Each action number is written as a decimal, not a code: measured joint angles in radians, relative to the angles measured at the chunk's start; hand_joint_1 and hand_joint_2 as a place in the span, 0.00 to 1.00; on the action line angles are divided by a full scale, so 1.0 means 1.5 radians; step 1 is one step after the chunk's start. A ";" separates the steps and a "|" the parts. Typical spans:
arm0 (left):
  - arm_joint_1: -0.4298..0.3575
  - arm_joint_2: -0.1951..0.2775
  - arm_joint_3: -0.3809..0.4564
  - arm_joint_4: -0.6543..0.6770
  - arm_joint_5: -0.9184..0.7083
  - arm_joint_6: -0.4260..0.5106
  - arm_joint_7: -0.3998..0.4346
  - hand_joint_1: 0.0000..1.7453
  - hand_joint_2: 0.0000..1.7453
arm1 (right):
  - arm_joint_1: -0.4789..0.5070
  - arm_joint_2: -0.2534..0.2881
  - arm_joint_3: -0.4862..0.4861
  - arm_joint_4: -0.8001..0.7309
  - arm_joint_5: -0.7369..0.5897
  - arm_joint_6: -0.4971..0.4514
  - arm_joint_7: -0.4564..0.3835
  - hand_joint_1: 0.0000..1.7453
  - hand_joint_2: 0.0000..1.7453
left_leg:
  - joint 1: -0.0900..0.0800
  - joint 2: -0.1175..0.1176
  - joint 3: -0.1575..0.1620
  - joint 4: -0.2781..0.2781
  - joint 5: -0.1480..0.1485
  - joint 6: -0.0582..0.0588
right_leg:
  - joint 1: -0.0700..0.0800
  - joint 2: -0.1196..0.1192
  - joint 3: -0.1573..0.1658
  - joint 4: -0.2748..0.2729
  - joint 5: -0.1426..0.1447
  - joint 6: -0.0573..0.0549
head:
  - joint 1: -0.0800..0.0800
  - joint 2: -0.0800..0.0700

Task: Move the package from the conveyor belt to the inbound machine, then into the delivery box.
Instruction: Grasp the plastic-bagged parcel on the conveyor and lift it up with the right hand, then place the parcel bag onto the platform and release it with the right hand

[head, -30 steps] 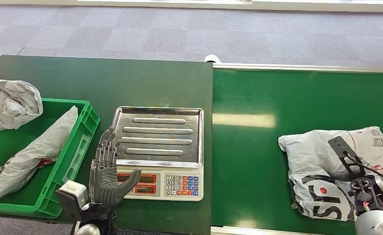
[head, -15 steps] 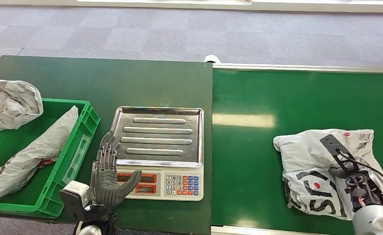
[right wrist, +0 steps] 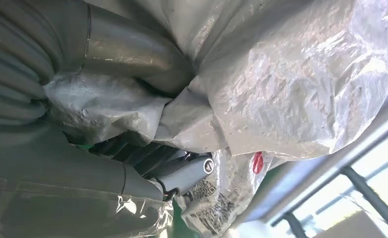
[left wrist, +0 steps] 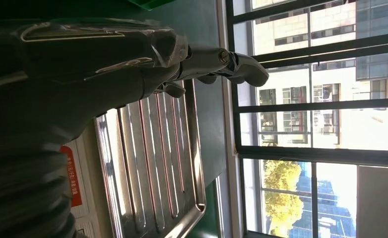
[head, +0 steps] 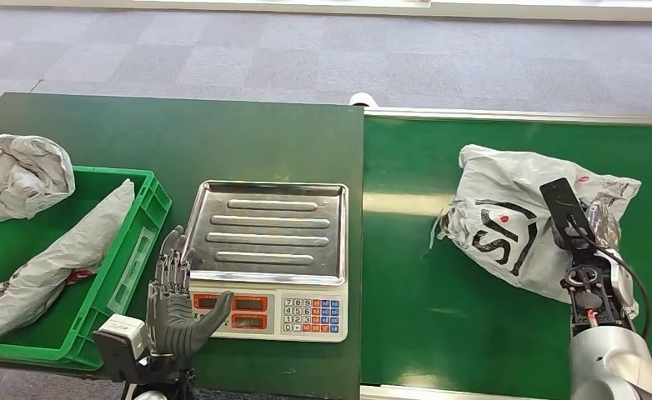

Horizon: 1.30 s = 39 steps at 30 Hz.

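package (head: 506, 221) over conveyor belt (head: 414, 275), touching it or not can't be told, right of scale (head: 268, 250) | right hand (head: 577, 221) clamped on its right side | left hand (head: 173, 296) fingers apart, empty | soft, light, slippery bag; likely sags, so grip a bunched fold

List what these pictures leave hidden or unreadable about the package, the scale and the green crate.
- Right hand: head view, its fingers are buried in the package; whether the package touches the conveyor belt cannot be told.
- Package label: right wrist view, print too small to read.
- Scale: head view, left hand covers part of its display.
- Green crate: head view, cut off at the picture's left edge.
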<state>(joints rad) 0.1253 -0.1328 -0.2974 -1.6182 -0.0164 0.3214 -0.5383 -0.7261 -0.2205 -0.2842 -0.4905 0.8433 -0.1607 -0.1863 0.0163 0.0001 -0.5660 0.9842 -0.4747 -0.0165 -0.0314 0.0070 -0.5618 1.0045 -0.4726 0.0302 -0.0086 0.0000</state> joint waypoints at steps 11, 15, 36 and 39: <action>-0.033 -0.007 -0.010 0.011 -0.027 -0.031 -0.001 0.00 1.00 | 0.087 0.160 0.193 -0.318 -0.066 0.025 0.022 1.00 1.00 | 0.002 0.001 0.000 0.000 0.001 -0.001 | 0.002 0.001 0.000 0.000 0.000 -0.001 | 0.000 0.000; -0.062 -0.005 -0.008 0.018 -0.050 -0.027 -0.001 0.00 1.00 | 0.102 0.208 0.271 -0.361 -0.057 0.037 0.027 1.00 1.00 | 0.002 0.001 0.001 0.000 0.001 -0.001 | 0.002 0.001 -0.001 0.000 0.000 -0.001 | 0.000 0.000; -0.144 0.008 0.092 0.007 -0.118 0.055 0.005 0.00 1.00 | 0.115 0.343 0.457 -0.291 -0.174 0.067 -0.001 1.00 1.00 | 0.003 0.001 0.000 0.000 0.001 -0.002 | 0.003 0.001 -0.001 0.000 0.000 -0.001 | 0.001 0.000; -0.143 0.008 0.104 0.002 -0.113 0.060 0.000 0.00 1.00 | 0.107 0.348 0.463 -0.242 -0.184 0.058 -0.021 1.00 1.00 | 0.003 0.000 0.000 0.000 0.001 -0.002 | 0.003 0.001 -0.001 0.000 0.000 -0.001 | 0.000 0.000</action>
<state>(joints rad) -0.0886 -0.1209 -0.1421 -1.6155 -0.1863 0.4114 -0.5388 -0.5662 0.3020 0.4099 -0.8541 0.5679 -0.0741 -0.2182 0.0201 0.0008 -0.5662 0.9837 -0.4729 -0.0195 -0.0276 0.0084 -0.5632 1.0048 -0.4728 0.0284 -0.0081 0.0000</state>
